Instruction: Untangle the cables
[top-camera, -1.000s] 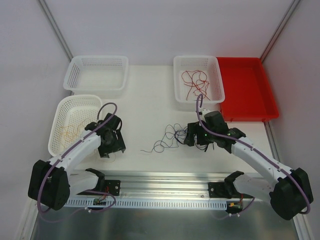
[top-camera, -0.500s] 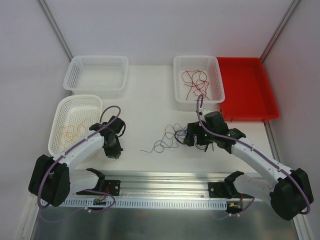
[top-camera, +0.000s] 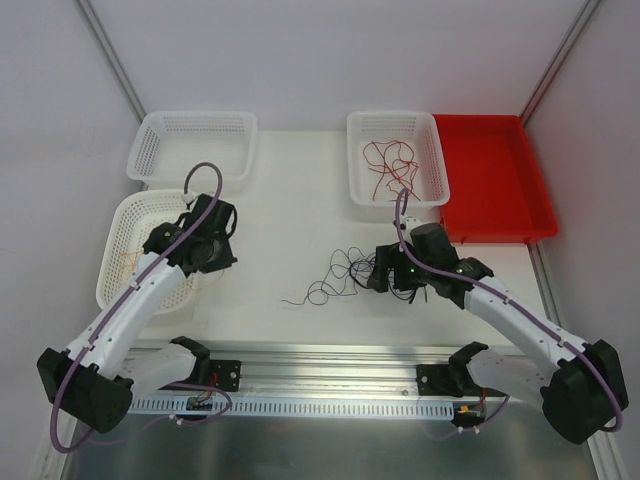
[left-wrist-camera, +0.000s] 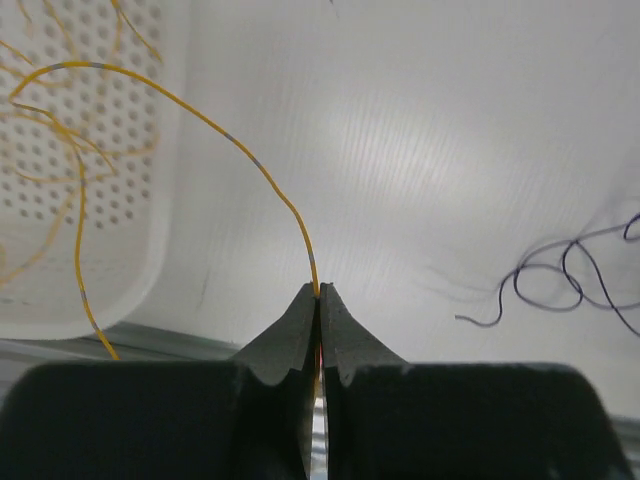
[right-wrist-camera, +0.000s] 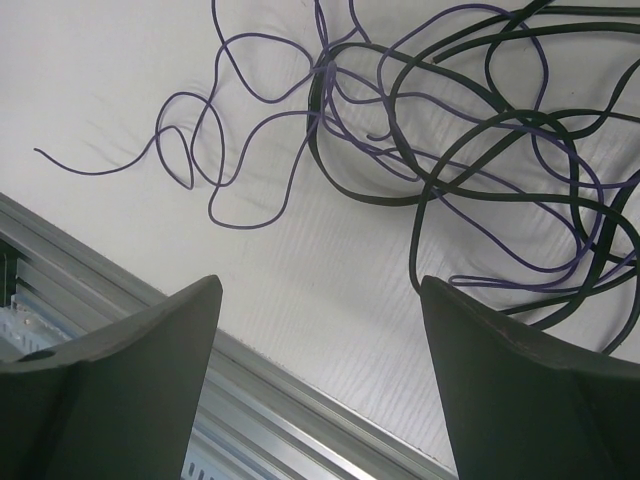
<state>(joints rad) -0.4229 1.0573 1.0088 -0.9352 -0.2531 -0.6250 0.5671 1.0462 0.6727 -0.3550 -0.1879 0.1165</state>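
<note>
Two arms reach over the counter (top-camera: 290, 200) in the top view. The left jaws hang at the rim of the near white basket (top-camera: 150, 197), and the right jaws sit just beside the dark tangle (top-camera: 335, 272) of purple and black cables.

Left wrist: the jaws are pinched shut on a yellow cable (left-wrist-camera: 256, 160) that arcs back into the basket.

Right wrist: the jaws stand wide above the dark tangle (right-wrist-camera: 330, 70).

White left arm (top-camera: 130, 300), purple hose along it: stretched forward and inward from base, wrist held high. Black two-finger left gripper (left-wrist-camera: 318, 292): jaws pressed together, tips pinching thin yellow curly wire (left-wrist-camera: 230, 139). White right arm (top-camera: 510, 315): reaching forward and inward, forearm low. Black right gripper (right-wrist-camera: 318, 290): jaws spread wide, pointing downward.
</note>
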